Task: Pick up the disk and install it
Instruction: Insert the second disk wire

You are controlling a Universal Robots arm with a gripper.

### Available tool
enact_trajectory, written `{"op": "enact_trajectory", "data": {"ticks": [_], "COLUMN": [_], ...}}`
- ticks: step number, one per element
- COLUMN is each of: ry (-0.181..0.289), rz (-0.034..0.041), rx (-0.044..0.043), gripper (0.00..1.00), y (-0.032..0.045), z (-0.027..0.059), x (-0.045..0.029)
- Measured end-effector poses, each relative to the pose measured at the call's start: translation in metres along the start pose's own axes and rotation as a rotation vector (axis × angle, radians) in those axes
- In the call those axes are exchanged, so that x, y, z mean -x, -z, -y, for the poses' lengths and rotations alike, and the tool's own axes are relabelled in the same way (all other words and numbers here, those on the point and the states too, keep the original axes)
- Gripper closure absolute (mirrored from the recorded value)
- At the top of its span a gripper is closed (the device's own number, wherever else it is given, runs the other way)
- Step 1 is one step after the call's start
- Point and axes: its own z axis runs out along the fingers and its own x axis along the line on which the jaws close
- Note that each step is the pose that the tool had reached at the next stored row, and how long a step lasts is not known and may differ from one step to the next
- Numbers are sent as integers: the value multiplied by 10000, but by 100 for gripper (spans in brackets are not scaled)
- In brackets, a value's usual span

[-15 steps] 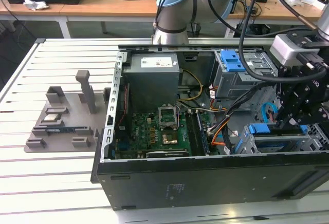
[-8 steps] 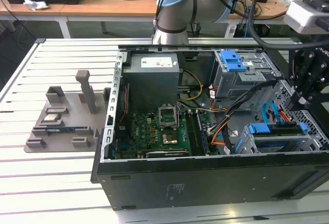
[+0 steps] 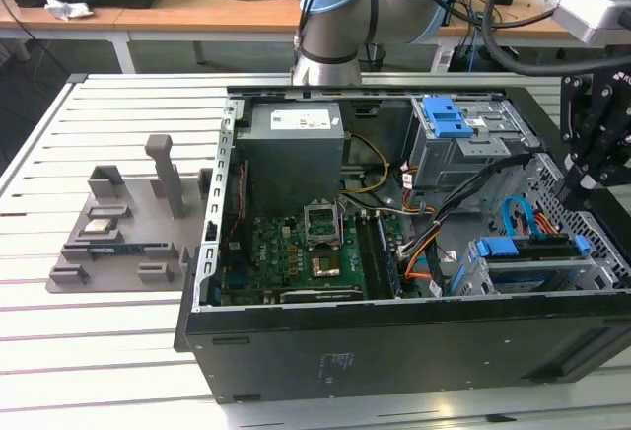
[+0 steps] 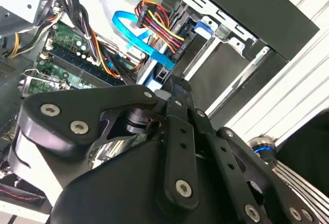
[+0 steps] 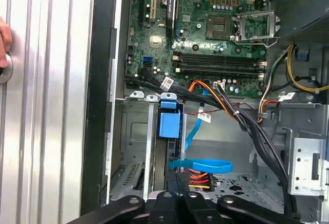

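The disk (image 3: 527, 270) sits in the case's (image 3: 414, 341) lower drive cage, at four o'clock in the exterior view. My gripper (image 3: 577, 188) hovers just above it; I cannot tell its state. The first wrist view shows the motherboard (image 5: 205, 23).

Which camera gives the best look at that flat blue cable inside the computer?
The second wrist view: the blue cable loops close and unobstructed. The first wrist view shows one flat stretch of it; the exterior view shows thin blue curves.
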Motion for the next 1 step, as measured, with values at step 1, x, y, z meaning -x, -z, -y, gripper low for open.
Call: {"op": "enact_trajectory", "data": {"ticks": [1], "ry": [0], "rz": [-1], "rx": [0], "gripper": [89], "y": [1], "z": [0], "x": [0]}}
